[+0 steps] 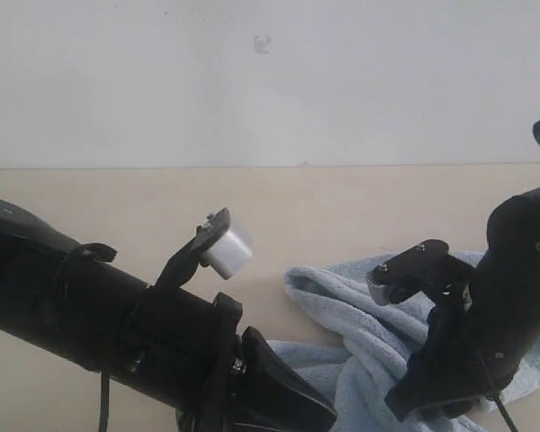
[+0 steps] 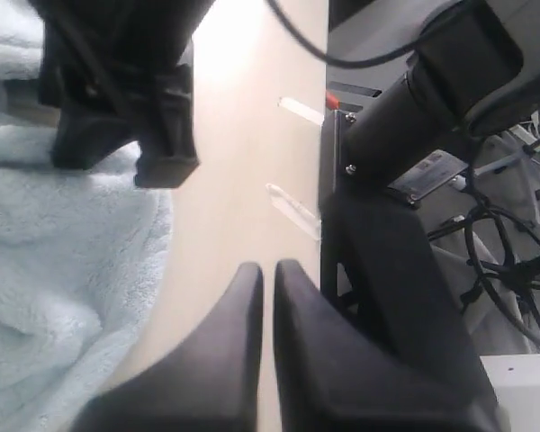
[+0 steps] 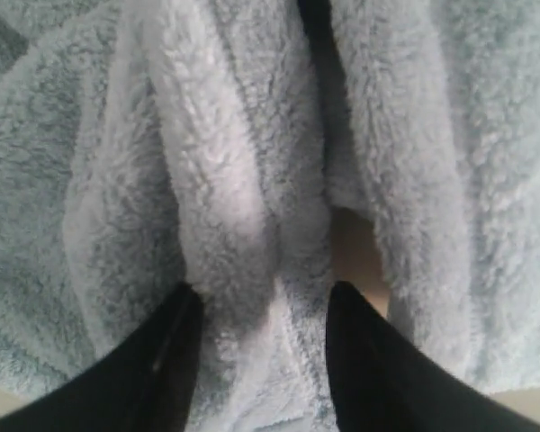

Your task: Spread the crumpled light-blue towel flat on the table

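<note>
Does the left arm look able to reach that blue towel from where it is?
Probably yes. The left gripper, shut, hangs over bare table right beside the towel, with nothing between them. The right gripper, jaws apart astride a fold, takes up only part of the towel.
</note>
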Controlling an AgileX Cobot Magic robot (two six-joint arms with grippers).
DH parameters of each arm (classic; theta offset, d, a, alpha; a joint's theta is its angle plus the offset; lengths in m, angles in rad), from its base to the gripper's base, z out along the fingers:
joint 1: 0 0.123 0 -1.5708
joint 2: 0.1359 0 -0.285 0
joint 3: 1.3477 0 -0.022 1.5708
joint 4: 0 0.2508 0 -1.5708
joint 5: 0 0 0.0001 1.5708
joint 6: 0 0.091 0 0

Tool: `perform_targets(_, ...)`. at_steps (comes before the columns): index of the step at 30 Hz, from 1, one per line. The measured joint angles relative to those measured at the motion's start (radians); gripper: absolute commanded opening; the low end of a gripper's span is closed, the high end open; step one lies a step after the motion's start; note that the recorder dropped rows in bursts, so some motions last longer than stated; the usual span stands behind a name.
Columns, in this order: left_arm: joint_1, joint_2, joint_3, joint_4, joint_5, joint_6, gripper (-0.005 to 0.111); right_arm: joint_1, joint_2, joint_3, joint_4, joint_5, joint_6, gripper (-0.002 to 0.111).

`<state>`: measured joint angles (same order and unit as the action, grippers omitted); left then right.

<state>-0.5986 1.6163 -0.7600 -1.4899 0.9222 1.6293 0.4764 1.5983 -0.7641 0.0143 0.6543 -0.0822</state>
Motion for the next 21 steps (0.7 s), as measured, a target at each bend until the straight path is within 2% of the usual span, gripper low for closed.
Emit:
perform_targets(3, 0.000, 0.000, 0.000, -0.004, 0.003, 0.013, 0.004, 0.000, 0.047, 0.001, 0.000, -0.002, 0.000, 0.004)
perform_targets(4, 0.000, 0.000, 0.000, -0.004, 0.003, 0.016, 0.004, 0.000, 0.058, -0.001, 0.002, 0.000, 0.000, 0.000)
perform_targets(10, 0.000, 0.000, 0.000, 0.006, -0.059, 0.042, 0.006, 0.000, 0.011, -0.103, 0.079, 0.070, -0.065, 0.000)
perform_targets(12, -0.003, 0.000, 0.000, 0.056, -0.097, 0.046, 0.012, 0.000, -0.035, -0.113, 0.166, 0.051, -0.150, 0.000)
perform_targets(17, -0.047, 0.002, 0.000, 0.129, -0.150, 0.090, 0.034, 0.000, -0.111, -0.119, 0.561, -0.018, -0.510, 0.000)
perform_targets(21, -0.099, 0.002, 0.000, 0.152, -0.224, 0.121, 0.047, 0.000, -0.092, -0.119, 0.763, -0.115, -0.630, 0.000)
